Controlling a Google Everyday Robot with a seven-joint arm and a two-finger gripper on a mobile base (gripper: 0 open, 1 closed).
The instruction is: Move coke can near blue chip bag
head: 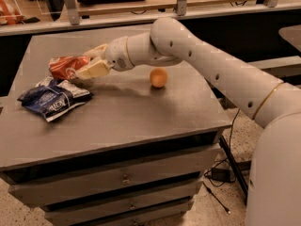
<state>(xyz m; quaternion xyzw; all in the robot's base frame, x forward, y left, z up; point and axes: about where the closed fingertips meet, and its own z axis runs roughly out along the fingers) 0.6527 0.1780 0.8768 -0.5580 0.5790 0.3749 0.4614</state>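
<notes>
The gripper (84, 65) hung at the upper left of the frame, jaws opening to let go of the coke can (66, 68), just beyond the blue chip bag (51, 98). The carry looked nearly done; the next move called for finishing the release.

The small, dented red metal coke can (67, 67) lies sideways, being let go by the cream pincer (83, 65). Near it, the wrinkled dark blue and white foil chip bag (52, 98) lies flat on the grey worktop (141, 112).
</notes>
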